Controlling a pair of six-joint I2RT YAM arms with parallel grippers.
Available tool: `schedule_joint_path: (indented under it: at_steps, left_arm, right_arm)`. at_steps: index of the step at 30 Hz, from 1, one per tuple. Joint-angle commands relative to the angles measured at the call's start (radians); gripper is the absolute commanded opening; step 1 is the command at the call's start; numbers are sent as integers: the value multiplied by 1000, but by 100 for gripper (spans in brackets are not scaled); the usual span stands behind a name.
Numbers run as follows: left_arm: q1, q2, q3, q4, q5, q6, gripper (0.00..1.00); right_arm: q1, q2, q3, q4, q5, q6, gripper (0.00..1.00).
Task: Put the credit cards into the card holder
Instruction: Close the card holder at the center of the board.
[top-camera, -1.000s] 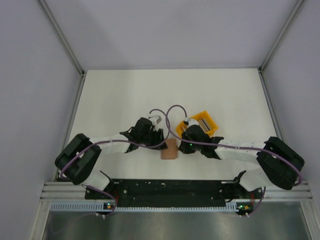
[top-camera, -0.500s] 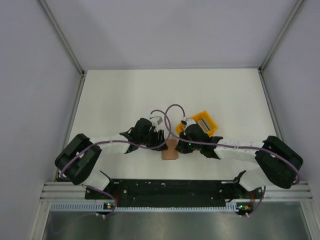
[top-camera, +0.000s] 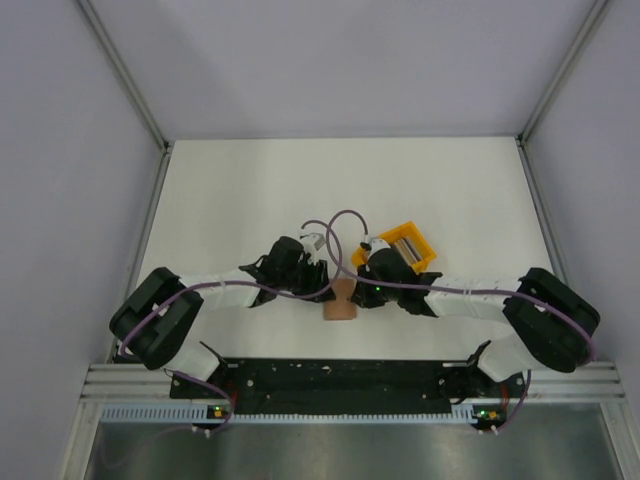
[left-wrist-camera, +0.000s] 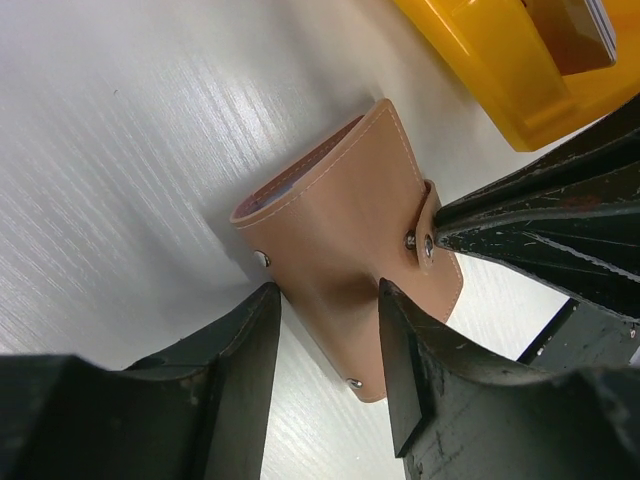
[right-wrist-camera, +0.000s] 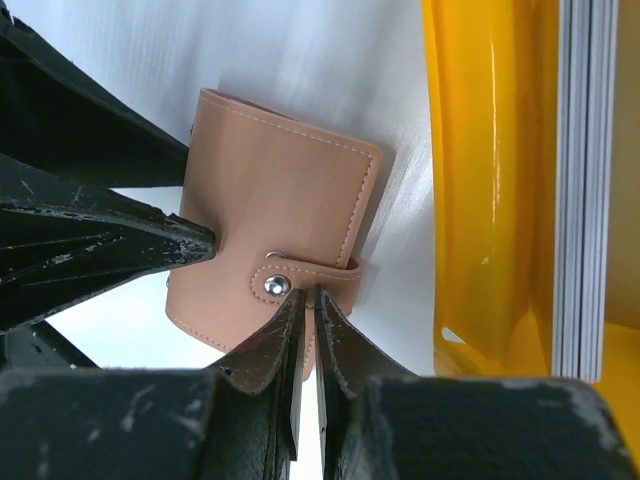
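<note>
The tan card holder (top-camera: 341, 302) lies folded between both grippers, its snap strap (right-wrist-camera: 300, 272) unfastened. My left gripper (left-wrist-camera: 330, 335) is open, and its fingers straddle the holder's near edge (left-wrist-camera: 330, 230). My right gripper (right-wrist-camera: 310, 300) is nearly closed, with its tips pinched at the strap's lower edge beside the snap. In the left wrist view its tip touches the strap (left-wrist-camera: 428, 225). The credit cards (right-wrist-camera: 580, 180) stand on edge in a stack inside the yellow tray (right-wrist-camera: 490, 150), showing grey and white edges. They also show in the top view (top-camera: 407, 243).
The yellow tray (top-camera: 428, 256) sits just right of the holder, close behind my right wrist. Purple cables loop above both grippers (top-camera: 335, 225). The white table (top-camera: 250, 190) has walls on the left, right and back.
My right gripper has shifted slightly left onto the holder's strap. In the top view the holder's far end has narrowed, as if lifted or tilted. The left arm has barely moved.
</note>
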Motion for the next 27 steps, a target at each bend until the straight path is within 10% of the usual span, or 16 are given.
schedule_joint_path:
  at_steps: [1,19,27]
  left_arm:
    - [-7,-3,-24,-27,15,17,48]
    - [-7,-28,-35,-32,-86,-16,62]
    - [-6,-126,-47,-18,-179,-64,82]
  right_arm:
    - [-10,20,59,32,-14,-7,8]
    - [-8,-94,42,-39,80,-27,13]
    - [-10,-161,58,-56,112,-49,52]
